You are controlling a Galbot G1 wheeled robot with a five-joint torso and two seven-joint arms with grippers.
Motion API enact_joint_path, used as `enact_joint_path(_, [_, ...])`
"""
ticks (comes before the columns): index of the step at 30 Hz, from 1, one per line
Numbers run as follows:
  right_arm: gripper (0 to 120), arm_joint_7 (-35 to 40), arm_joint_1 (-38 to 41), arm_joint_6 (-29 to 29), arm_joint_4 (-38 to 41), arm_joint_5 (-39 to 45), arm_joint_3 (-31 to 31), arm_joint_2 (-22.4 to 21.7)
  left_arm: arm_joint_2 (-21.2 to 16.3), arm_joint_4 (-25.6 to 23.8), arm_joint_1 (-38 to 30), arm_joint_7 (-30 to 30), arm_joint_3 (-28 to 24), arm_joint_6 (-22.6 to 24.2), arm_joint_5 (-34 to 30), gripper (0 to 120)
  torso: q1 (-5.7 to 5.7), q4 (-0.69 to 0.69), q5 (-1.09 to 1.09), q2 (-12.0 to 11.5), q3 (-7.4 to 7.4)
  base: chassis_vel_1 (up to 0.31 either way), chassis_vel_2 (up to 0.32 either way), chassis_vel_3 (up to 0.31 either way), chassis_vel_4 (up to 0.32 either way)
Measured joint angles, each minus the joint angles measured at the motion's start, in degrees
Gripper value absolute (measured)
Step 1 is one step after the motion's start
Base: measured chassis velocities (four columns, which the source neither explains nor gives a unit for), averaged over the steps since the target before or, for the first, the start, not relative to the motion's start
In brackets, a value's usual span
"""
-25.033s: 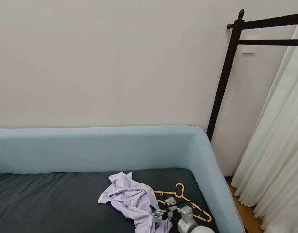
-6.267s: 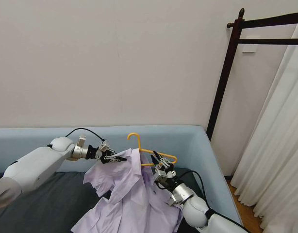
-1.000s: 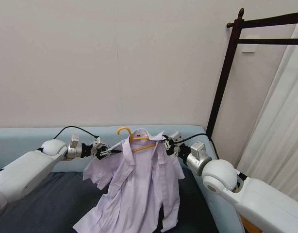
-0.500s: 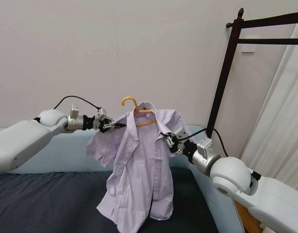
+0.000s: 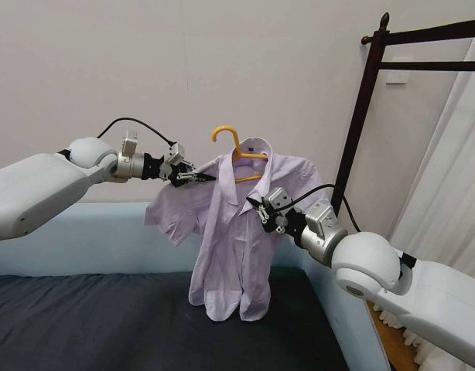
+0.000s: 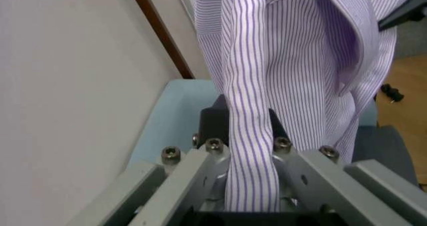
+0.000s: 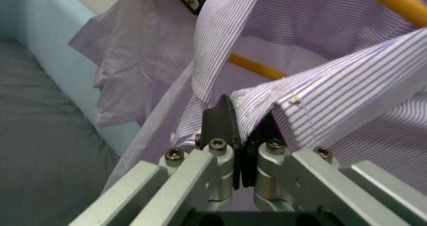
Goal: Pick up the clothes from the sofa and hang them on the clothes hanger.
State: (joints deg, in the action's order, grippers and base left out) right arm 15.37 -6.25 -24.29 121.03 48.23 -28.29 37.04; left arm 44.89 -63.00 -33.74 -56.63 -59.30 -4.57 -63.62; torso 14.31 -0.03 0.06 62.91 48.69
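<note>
A lilac striped shirt [image 5: 237, 232] hangs on a yellow hanger [image 5: 237, 147], held up in the air above the sofa. My left gripper [image 5: 197, 177] is shut on the shirt's shoulder [image 6: 250, 151] at the left side. My right gripper [image 5: 262, 214] is shut on the shirt's front edge [image 7: 257, 103] near the collar, lower and to the right. The yellow hanger bar [image 7: 257, 68] shows under the fabric. The dark wooden clothes rack [image 5: 361, 116] stands to the right of the shirt, its top bar higher than the hanger hook.
The light blue sofa [image 5: 90, 239] with a dark seat cushion [image 5: 90, 325] lies below. A white curtain [image 5: 454, 232] hangs at the far right behind the rack. A plain wall is behind.
Both arms have lifted the shirt on its hanger higher and carried it to the right, nearer the rack. The shirt hem now hangs free of the cushion.
</note>
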Motion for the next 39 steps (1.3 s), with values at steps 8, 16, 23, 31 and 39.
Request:
enact_joint_path(8, [8,1.3,-2.3,-2.8,1.8,0.6,1.7,-2.0,-0.9,-1.1,-0.1,0.2,0.0,0.3,-1.3,1,0.0,0.03,0.0,0.0,0.0,0.0,0.0,0.0,0.0])
enact_joint_path(16, [31,3.7,-6.7,-4.2,5.3,3.5,5.9,-5.9,-1.1,-0.7,0.2,0.6,0.5,0.3,-1.3,1,0.0,0.0,0.01,0.0,0.0,0.0,0.0,0.0,0.0])
enact_joint_path(23, [66,5.8,-14.5,-5.3,8.6,3.9,13.0,-9.2,-1.3,-1.3,1.0,1.3,1.4,0.3,-1.2,1,0.0,0.01,0.0,0.0,0.0,0.0,0.0,0.0,0.0])
enact_joint_path(31, [98,18.1,-15.0,-3.6,11.7,18.3,22.3,-7.9,-0.5,-6.5,3.7,4.6,1.9,1.9,-2.2,1,0.0,-0.01,0.0,0.0,0.0,0.0,0.0,0.0,0.0])
enact_joint_path(39, [99,18.7,-12.6,-4.1,10.2,21.6,22.8,-8.6,2.0,-6.2,1.0,4.3,-0.4,2.5,-3.3,1,0.0,-0.01,0.01,0.0,0.0,0.0,0.0,0.0,0.0])
